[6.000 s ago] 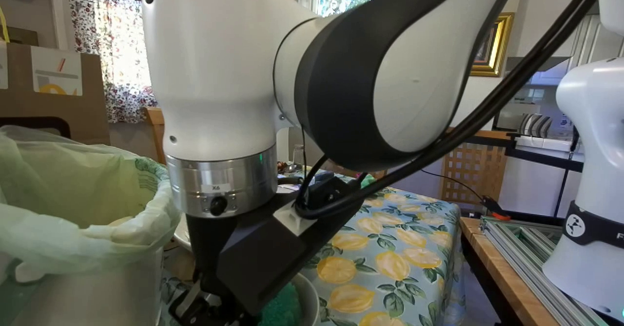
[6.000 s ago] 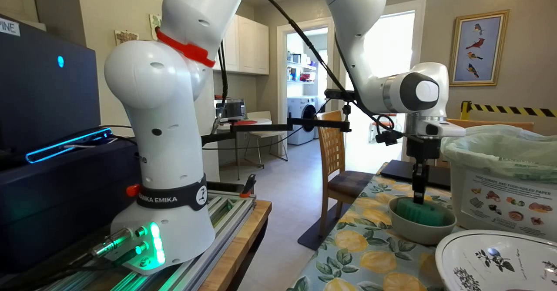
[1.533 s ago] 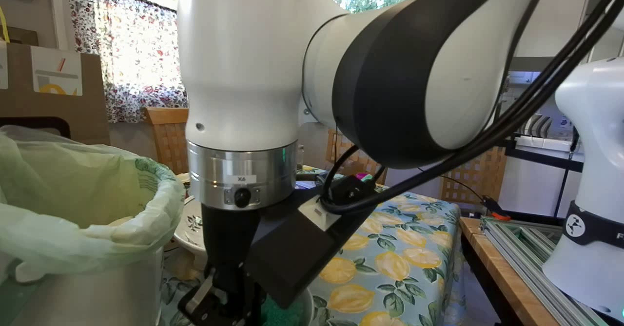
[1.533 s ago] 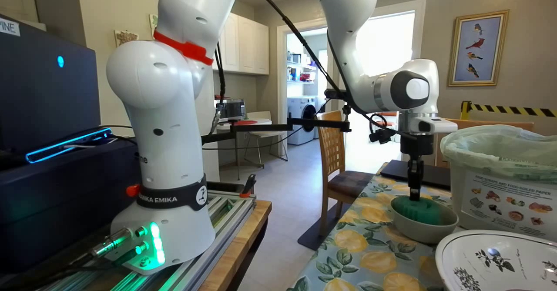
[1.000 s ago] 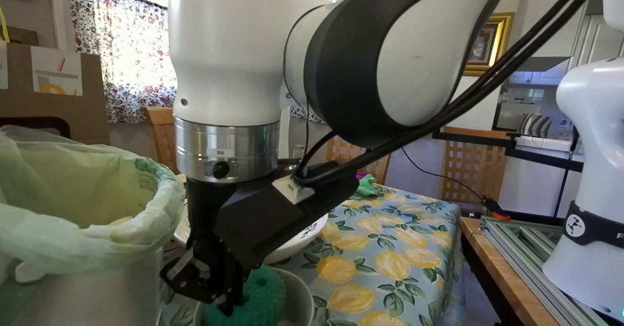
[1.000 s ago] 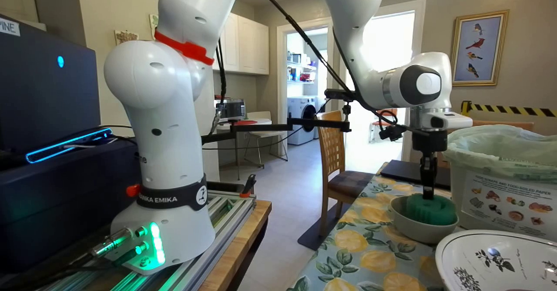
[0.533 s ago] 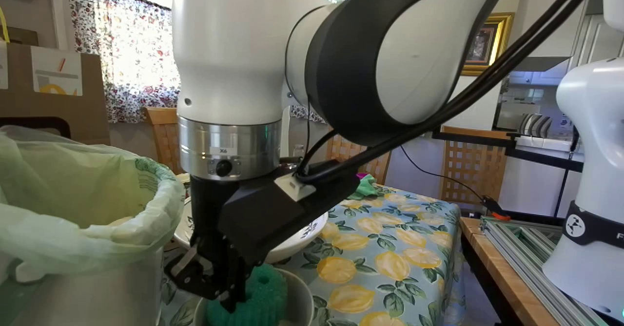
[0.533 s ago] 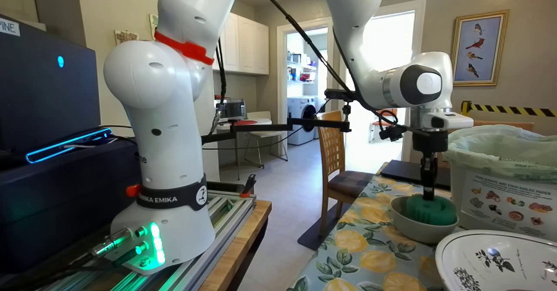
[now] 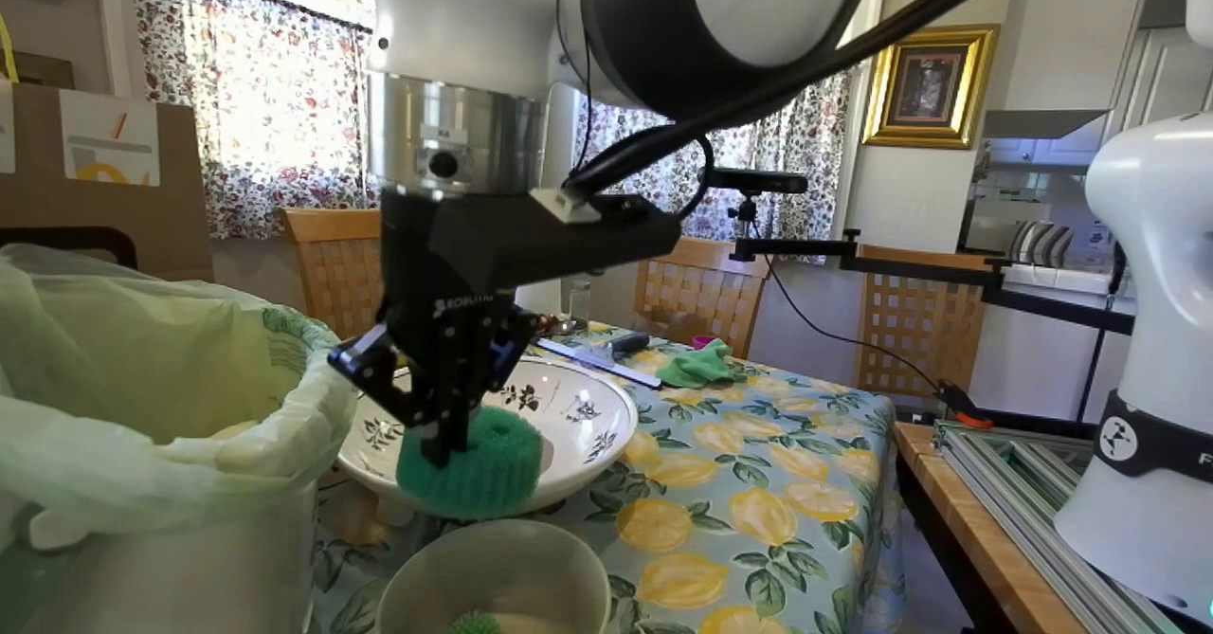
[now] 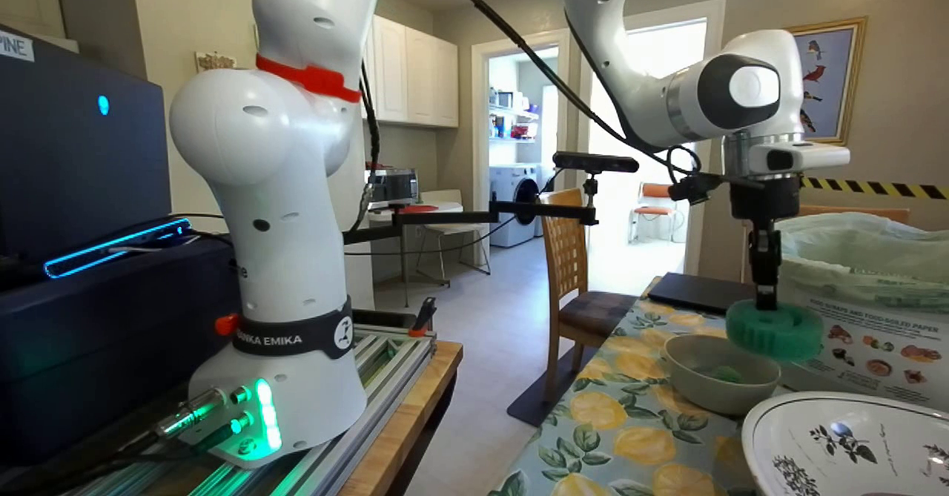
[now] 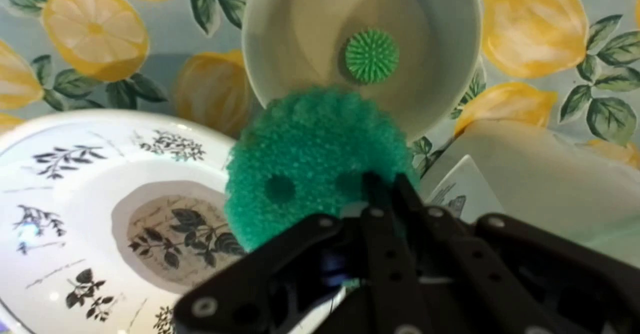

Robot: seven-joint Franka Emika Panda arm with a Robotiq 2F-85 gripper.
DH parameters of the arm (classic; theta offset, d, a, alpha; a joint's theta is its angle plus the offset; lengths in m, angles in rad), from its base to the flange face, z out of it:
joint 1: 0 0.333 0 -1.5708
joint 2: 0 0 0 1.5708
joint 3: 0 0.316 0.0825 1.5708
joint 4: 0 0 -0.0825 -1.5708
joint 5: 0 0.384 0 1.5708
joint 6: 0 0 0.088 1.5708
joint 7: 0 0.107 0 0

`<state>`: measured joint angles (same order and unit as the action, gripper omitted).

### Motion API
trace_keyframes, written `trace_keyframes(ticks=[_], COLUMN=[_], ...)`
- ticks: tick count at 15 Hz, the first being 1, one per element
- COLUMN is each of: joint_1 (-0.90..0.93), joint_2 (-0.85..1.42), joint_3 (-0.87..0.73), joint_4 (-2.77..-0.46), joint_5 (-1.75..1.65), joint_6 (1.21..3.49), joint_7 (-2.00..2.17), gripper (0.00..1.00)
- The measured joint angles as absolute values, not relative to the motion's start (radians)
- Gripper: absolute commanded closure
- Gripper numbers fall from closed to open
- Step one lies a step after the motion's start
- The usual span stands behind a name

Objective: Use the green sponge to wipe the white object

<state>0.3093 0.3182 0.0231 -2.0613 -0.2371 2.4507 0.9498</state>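
My gripper (image 9: 449,449) is shut on the edge of the green sponge (image 9: 507,473), a round teal-green one with holes in its face. It holds the sponge in the air, above and beside the cream-white bowl (image 9: 573,572). In an exterior view the sponge (image 10: 789,336) is up and to the right of the bowl (image 10: 704,391), apart from it. In the wrist view the sponge (image 11: 305,154) hides part of the bowl's rim (image 11: 472,34), and the fingertips (image 11: 371,181) press into the sponge's edge. A small spiky green ball (image 11: 372,56) lies inside the bowl.
The wide dish with dark floral pattern (image 10: 845,448) stands close to the bowl. The bag-lined bin (image 10: 867,344) stands beside them. A green cloth (image 9: 699,366) lies farther along the lemon-print tablecloth (image 9: 758,511). A dark flat object (image 10: 697,292) lies near the table edge.
The sponge moved about inside the bowl in earlier frames. Since half a second ago the gripper has lifted it up and out towards the bin, and the spiky ball in the bowl now shows.
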Motion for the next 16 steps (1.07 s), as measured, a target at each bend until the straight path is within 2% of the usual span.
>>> trace_keyframes(ticks=[14,15,16], joint_1=[0.114,0.102,0.093], joint_2=[0.153,0.148,0.143], joint_3=[-0.01,-0.014,-0.02], joint_4=[-2.145,-2.152,-2.16], joint_5=[-0.224,-0.224,-0.223], joint_6=[2.276,2.276,2.275], joint_7=[0.839,0.84,0.841], gripper=[0.98,0.92,0.92])
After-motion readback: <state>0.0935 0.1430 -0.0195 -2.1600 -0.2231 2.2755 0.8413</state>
